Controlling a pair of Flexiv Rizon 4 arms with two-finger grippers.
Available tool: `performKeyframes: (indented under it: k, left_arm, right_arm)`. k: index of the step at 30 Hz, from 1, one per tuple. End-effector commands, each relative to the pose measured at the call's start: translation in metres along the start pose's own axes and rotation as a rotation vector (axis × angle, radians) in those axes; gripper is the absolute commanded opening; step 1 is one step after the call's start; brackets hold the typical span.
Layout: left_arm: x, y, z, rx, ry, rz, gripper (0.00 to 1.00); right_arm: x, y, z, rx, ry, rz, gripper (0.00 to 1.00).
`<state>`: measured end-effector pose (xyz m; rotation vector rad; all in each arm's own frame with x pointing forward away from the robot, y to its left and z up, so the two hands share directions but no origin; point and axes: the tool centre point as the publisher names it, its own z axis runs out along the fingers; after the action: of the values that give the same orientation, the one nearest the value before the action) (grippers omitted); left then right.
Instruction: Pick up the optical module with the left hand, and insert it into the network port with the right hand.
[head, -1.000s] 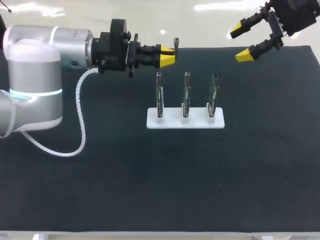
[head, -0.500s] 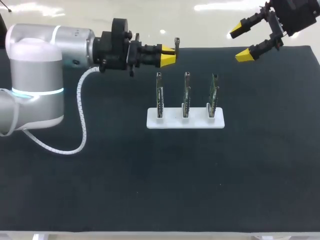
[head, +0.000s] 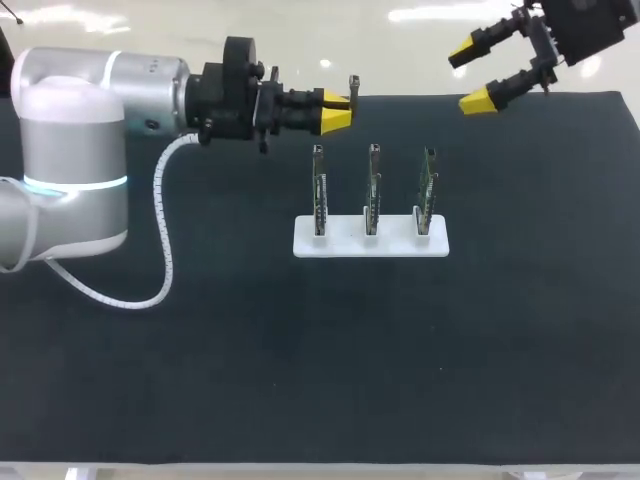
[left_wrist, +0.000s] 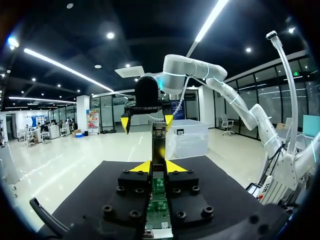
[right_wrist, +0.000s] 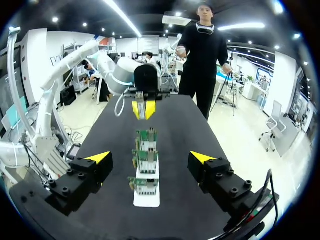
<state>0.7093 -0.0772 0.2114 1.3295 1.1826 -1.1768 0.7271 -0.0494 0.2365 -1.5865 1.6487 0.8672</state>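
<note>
The left tool (head: 337, 110) clenches a slim silver-grey optical module (left_wrist: 159, 141) beyond the white three-board stand (head: 370, 243); the right tool (head: 471, 74) hangs released beyond its right end.

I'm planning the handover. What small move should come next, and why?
Probably bring the right gripper toward the left gripper: the left is shut on the optical module, while the right hangs open, well apart from it.

You are in a robotics lab: your left arm (head: 90, 130) and right arm (head: 585, 25) hang over a black-covered surface (head: 200, 380), where a white stand (head: 370, 241) holds three circuit boards (head: 372, 185) upright in a row
</note>
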Motion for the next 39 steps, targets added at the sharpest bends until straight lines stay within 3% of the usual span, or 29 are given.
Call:
performKeyframes:
  k: [1,10,22,39]
  left_arm:
    - [0.0,0.001,0.0,0.002,0.001,0.0,0.0]
    - [0.0,0.001,0.0,0.002,0.001,0.0,0.0]
    - [0.0,0.001,0.0,0.002,0.001,0.0,0.0]
    - [0.0,0.001,0.0,0.002,0.001,0.0,0.0]
  right_arm:
    - [-0.012,-0.01,0.018,0.007,0.009,0.018,1.0]
    - [-0.042,-0.013,0.05,0.038,0.034,0.032,1.0]
    - [-0.074,0.004,0.073,0.051,0.051,0.044,1.0]
    - [-0.08,0.011,0.093,0.075,0.048,0.052,0.97]
